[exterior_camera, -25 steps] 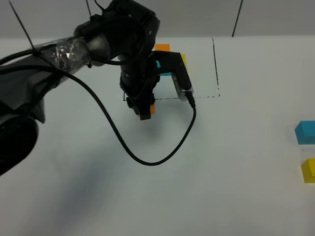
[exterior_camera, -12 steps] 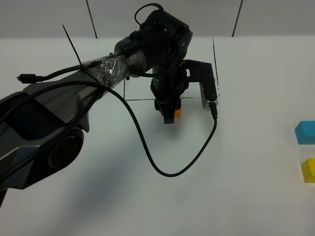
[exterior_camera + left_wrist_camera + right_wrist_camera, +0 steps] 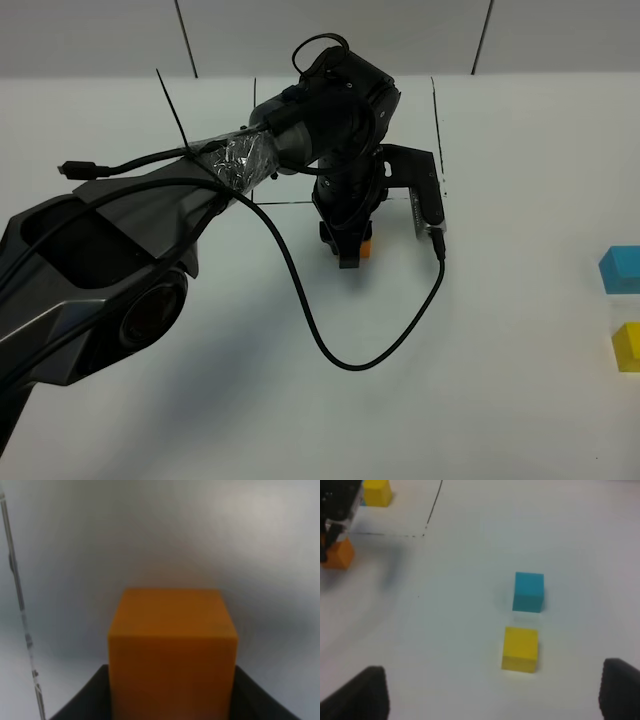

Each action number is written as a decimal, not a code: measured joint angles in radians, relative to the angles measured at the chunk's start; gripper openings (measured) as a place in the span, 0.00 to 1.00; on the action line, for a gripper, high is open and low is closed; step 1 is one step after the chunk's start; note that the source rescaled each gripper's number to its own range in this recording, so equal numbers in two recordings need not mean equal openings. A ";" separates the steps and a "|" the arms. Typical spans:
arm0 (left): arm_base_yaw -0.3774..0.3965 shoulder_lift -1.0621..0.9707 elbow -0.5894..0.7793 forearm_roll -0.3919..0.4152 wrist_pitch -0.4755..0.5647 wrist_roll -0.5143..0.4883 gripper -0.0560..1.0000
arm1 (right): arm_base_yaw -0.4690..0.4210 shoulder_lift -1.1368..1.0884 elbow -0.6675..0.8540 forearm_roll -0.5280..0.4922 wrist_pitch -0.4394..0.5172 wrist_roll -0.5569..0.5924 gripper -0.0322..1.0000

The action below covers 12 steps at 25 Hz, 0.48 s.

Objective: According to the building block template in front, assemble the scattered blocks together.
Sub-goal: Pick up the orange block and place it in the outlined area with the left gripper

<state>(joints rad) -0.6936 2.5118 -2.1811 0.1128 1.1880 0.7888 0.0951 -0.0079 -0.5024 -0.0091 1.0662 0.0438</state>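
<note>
While left gripper [image 3: 348, 250] clamps orange cube [image 3: 172, 650], right gripper [image 3: 495, 692] gapes wide, empty. Blue cube [image 3: 528, 591] sits near yellow cube [image 3: 520, 649].

A white tabletop [image 3: 520, 400] meets a grey wall [image 3: 570, 35] split by dark seams.

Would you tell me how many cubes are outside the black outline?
3: the orange cube in the left gripper, just outside the outline; the blue cube and yellow cube at far right. The arm may hide others.
</note>
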 joint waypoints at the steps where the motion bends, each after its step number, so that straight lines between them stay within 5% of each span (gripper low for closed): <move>1: 0.000 0.002 -0.001 0.000 0.001 -0.006 0.05 | 0.000 0.000 0.000 0.000 0.000 0.000 0.73; 12: 0.000 0.003 -0.002 0.000 0.001 -0.026 0.05 | 0.000 0.000 0.000 0.003 0.000 0.000 0.73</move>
<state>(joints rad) -0.6936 2.5149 -2.1833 0.1128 1.1889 0.7627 0.0951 -0.0079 -0.5024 -0.0064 1.0662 0.0438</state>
